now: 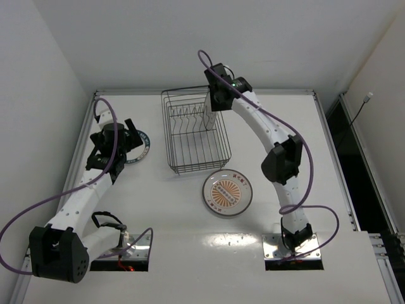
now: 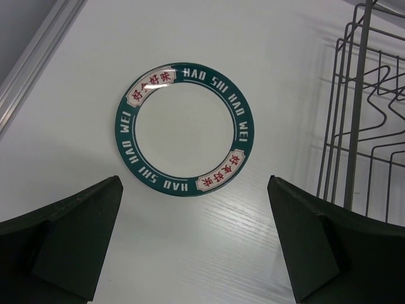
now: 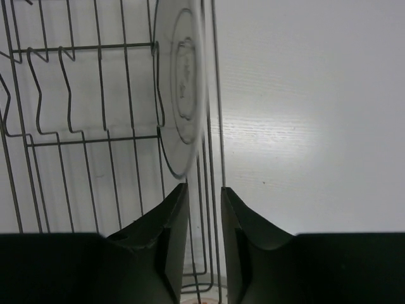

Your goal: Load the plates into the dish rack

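The dish rack stands at the back middle of the table. The white plate with grey rim stands on edge inside it, against its right wall. My right gripper hangs over that wall, its jaws a narrow gap apart with only rack wire showing between them; the plate's lower edge is just past the left fingertip. The teal-ring plate lies flat left of the rack. My left gripper is open wide and empty just short of it. The orange plate lies flat in front of the rack.
The rack's side wires rise close to the right of my left gripper. A raised rail runs along the table's left edge, near the teal plate. White walls stand at the back and sides.
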